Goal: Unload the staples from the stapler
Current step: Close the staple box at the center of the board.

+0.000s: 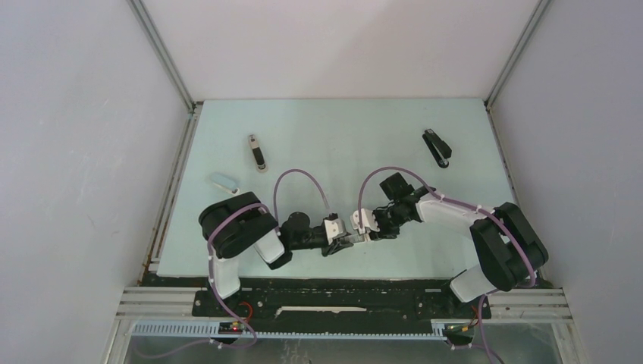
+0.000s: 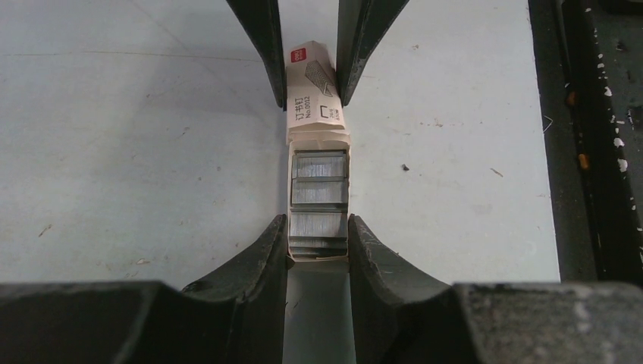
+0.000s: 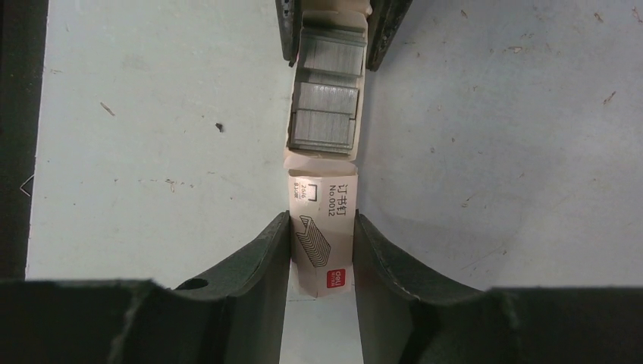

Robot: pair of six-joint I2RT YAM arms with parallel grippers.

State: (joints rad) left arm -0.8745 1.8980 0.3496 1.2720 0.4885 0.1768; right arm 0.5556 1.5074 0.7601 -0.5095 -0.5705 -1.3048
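Observation:
Between the two grippers hangs a small beige cardboard staple box (image 2: 315, 106), just above the table near the front. Its open tray shows several grey strips of staples (image 2: 319, 197). My left gripper (image 2: 318, 227) is shut on the tray end, and its fingers press both sides. My right gripper (image 3: 321, 227) is part open around the printed sleeve end of the box (image 3: 322, 205), with the staples (image 3: 326, 98) beyond it. From above, the left gripper (image 1: 345, 241) and right gripper (image 1: 366, 227) meet tip to tip. The slim silver-and-black stapler (image 1: 258, 152) lies untouched at the back left.
A second, all-black stapler (image 1: 436, 146) lies at the back right. A small pale blue block (image 1: 224, 182) sits at the left near the wall. The table's dark front edge (image 2: 599, 152) runs close beside the grippers. White walls enclose the table.

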